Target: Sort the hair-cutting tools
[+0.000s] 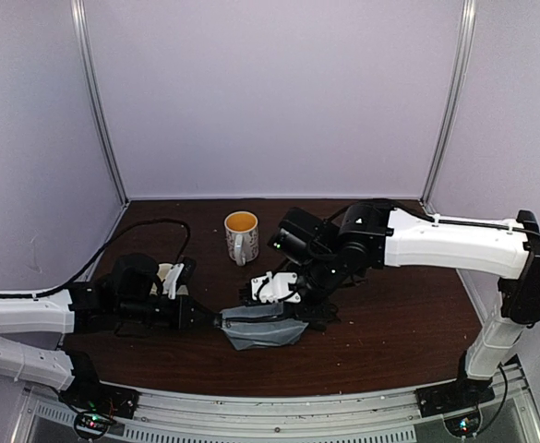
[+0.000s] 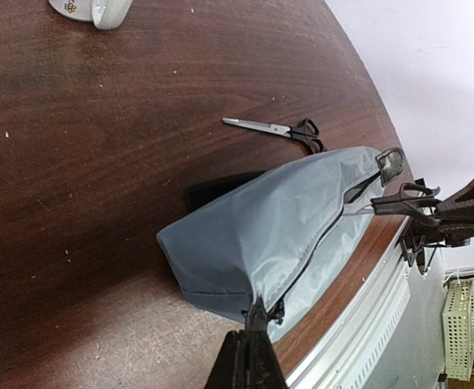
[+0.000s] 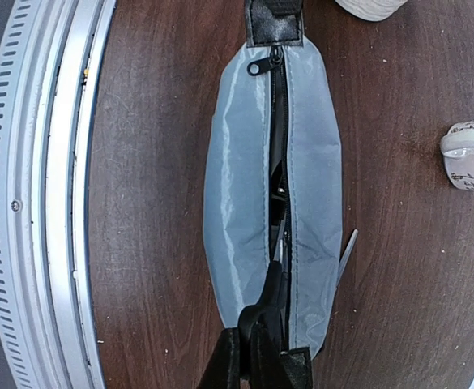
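Observation:
The grey zip pouch (image 3: 245, 186) lies on the dark wooden table with its zip open. My left gripper (image 2: 257, 316) is shut on one end of the pouch (image 2: 285, 219), pinching the fabric by the zipper. My right gripper (image 3: 261, 344) is shut on the black handles of a pair of scissors (image 3: 274, 284); the steel blades point into the open slit. In the left wrist view these held scissors (image 2: 395, 203) meet the pouch's other end. A second pair of scissors (image 2: 281, 130) lies flat on the table beyond the pouch. Its blade tip (image 3: 348, 251) pokes out beside the pouch.
One cream mug (image 1: 241, 235) stands at the back centre. Another mug (image 1: 168, 274) is half hidden behind the left arm. A flat black thing (image 2: 216, 188) lies under the pouch's far edge; I cannot tell what it is. The table's metal front rail (image 3: 50, 194) runs close by.

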You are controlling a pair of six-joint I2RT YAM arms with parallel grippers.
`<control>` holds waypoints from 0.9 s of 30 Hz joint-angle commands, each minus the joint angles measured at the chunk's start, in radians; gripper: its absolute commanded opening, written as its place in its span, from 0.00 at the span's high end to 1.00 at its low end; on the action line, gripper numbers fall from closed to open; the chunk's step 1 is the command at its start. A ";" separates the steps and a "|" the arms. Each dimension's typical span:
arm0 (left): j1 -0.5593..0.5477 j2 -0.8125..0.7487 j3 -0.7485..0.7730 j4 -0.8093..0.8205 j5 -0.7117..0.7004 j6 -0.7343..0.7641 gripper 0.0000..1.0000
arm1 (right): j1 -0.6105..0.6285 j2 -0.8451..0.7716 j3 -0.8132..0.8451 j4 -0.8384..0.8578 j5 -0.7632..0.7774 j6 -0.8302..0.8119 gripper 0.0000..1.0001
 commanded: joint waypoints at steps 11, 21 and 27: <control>-0.003 -0.014 0.021 0.003 -0.012 0.043 1.00 | -0.025 -0.003 -0.123 0.181 -0.143 0.013 1.00; -0.003 -0.006 0.022 0.001 -0.004 0.047 1.00 | -0.062 -0.015 -0.194 0.311 -0.236 -0.029 1.00; -0.003 0.003 0.028 -0.008 0.008 0.051 1.00 | -0.079 0.021 -0.187 0.303 -0.260 -0.103 1.00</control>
